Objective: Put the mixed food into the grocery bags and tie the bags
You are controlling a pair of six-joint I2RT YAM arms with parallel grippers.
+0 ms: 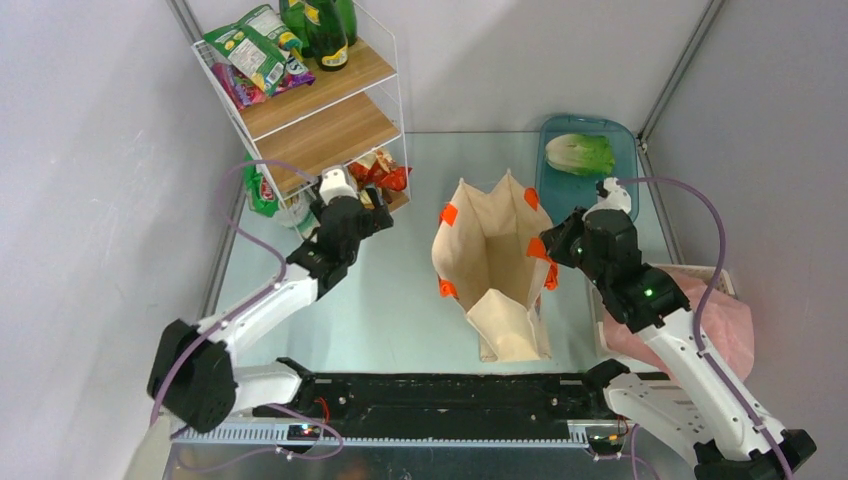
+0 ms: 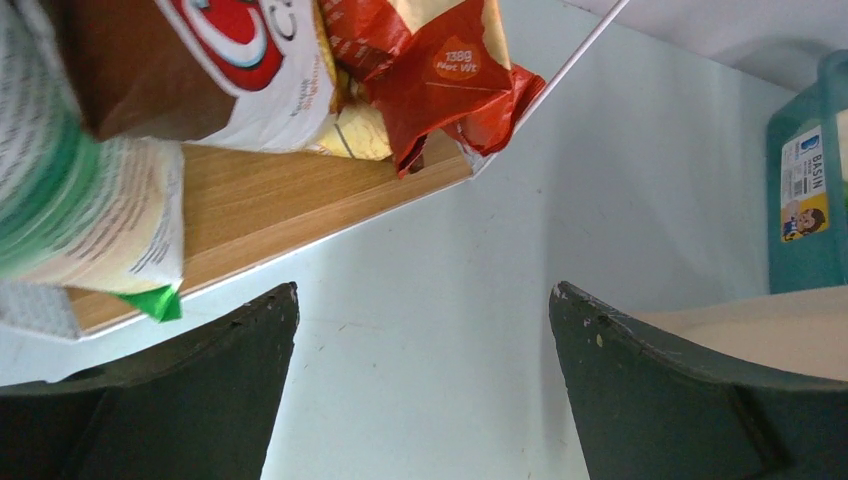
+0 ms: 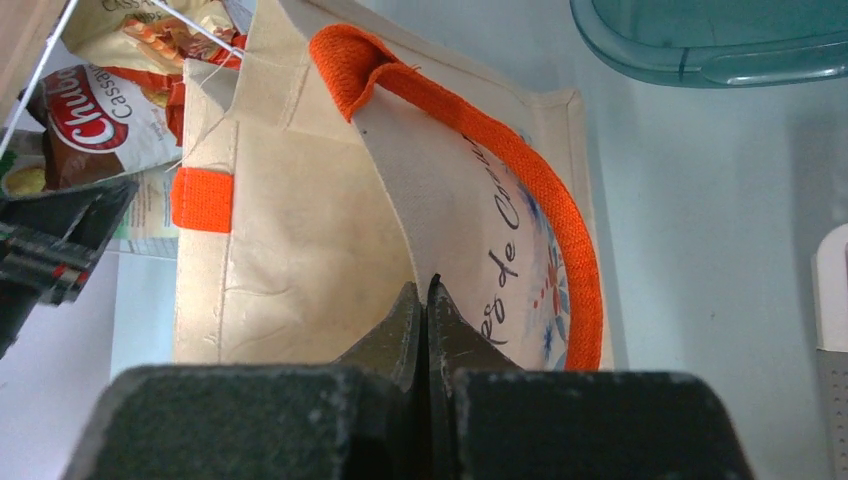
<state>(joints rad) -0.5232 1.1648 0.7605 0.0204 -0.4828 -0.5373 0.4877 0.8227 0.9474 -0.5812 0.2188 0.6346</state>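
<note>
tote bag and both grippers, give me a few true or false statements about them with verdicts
1. The right gripper is shut on the rim of the beige tote. True.
2. The lettuce is already inside the tote. False: it lies in the teal tray behind the tote.
3. The left gripper is open with nothing between its fingers. True.
4. The tote lies flat with its mouth closed. False: it stands with its mouth wide open.
5. The green bottles stand on the top tier of the shelf. True.
</note>
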